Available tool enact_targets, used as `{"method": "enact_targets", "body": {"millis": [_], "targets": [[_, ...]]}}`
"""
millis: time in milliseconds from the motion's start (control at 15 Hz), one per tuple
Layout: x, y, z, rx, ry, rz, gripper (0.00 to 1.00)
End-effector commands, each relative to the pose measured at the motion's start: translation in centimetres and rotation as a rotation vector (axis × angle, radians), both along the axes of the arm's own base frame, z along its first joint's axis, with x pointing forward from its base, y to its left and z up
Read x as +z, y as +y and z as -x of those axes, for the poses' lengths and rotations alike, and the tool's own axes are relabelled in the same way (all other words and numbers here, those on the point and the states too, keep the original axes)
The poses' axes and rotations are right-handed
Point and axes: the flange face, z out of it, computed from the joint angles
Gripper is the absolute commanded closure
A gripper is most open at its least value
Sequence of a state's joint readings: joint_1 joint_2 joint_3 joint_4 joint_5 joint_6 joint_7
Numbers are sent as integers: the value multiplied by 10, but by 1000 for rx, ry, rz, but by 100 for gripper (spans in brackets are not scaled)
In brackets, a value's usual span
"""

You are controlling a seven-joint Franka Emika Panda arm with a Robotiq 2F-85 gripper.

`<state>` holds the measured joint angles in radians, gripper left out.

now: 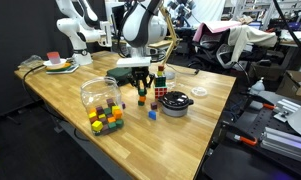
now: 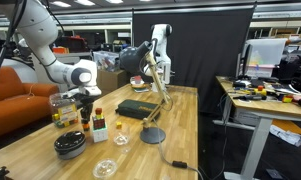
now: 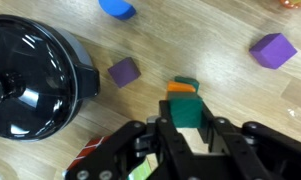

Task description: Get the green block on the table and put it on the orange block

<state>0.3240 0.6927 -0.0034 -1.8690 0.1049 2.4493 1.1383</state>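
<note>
Two dark fingers of the pincer filled the bottom of the wrist view, set narrow with the green block pinched between them. Just past that cube's far edge showed the orange block, so close that the two met in the picture. Whether green rested on orange or hung a shade above it could not be told. The orange face sat a little to the left of the green one, so I judged the held cube slightly off-centre. The coming move would likely need a small shift that way before lowering and letting go. Both cubes being square, no long axis mattered. Farther out on the tabletop lay a purple cube beside a black-lidded pot. In an exterior view the pincer hung low over the wood.
</note>
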Motion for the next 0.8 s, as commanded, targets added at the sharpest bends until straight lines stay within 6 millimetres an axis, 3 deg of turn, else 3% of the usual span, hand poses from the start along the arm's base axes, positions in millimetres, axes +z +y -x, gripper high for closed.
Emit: {"method": "enact_targets", "body": {"millis": [0, 733], "targets": [[-2, -1, -5, -22, 31, -19, 93], [-3, 3, -4, -21, 50, -28, 93]]}}
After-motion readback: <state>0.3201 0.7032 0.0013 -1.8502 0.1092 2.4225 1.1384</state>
